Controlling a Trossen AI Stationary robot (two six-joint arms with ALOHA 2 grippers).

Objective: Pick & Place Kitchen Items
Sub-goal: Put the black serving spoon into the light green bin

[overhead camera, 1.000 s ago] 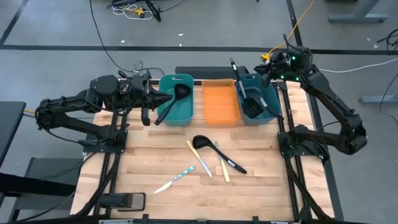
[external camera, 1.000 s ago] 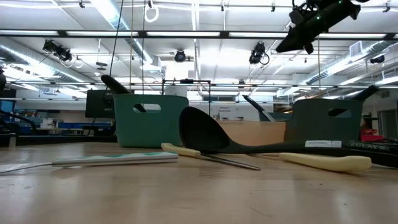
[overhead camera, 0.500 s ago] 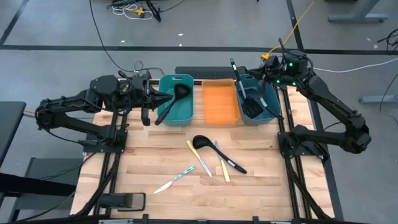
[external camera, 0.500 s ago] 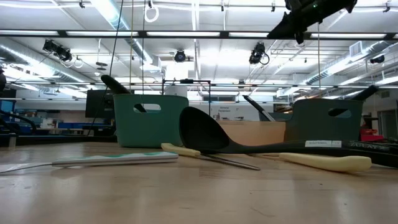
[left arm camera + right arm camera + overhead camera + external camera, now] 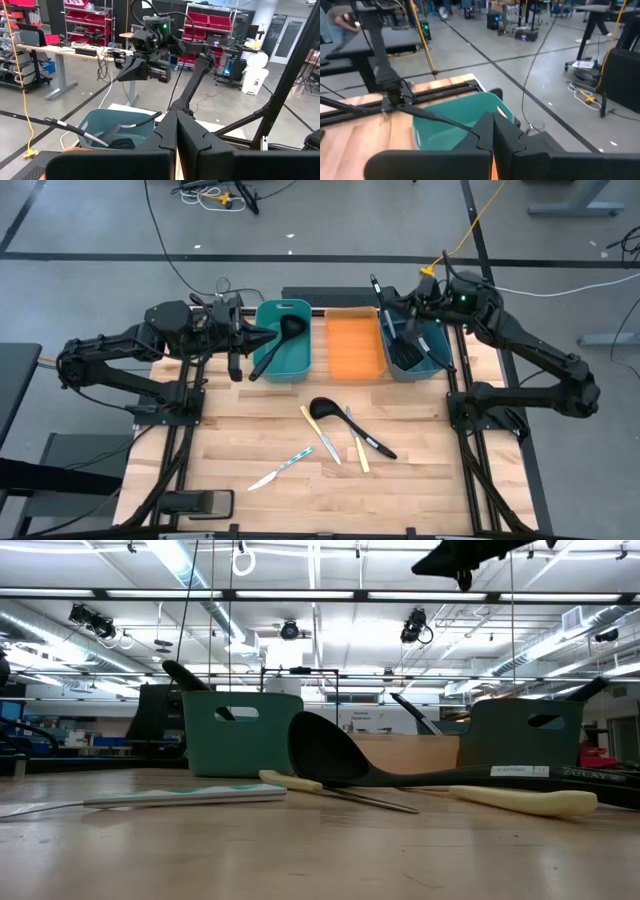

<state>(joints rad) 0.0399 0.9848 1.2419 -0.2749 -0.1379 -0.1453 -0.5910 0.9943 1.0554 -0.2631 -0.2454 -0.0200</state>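
1. The right gripper (image 5: 392,307) is being held high over the far part of the right teal bin (image 5: 432,362), with its fingers (image 5: 492,131) pressed together and nothing between them.
2. The left gripper (image 5: 268,335) is being held at the left edge of the left teal bin (image 5: 297,367), its fingers (image 5: 176,131) likewise closed and empty.
3. A black ladle (image 5: 275,345) is being propped in the left bin, and black spatulas (image 5: 405,350) are being kept in the right bin.
4. The orange tray (image 5: 353,346) is being flanked by the two bins.
5. On the wooden table (image 5: 230,440), a black spoon (image 5: 345,420), two pale yellow knives (image 5: 322,435) and a light-blue knife (image 5: 282,468) are being left loose near the middle.
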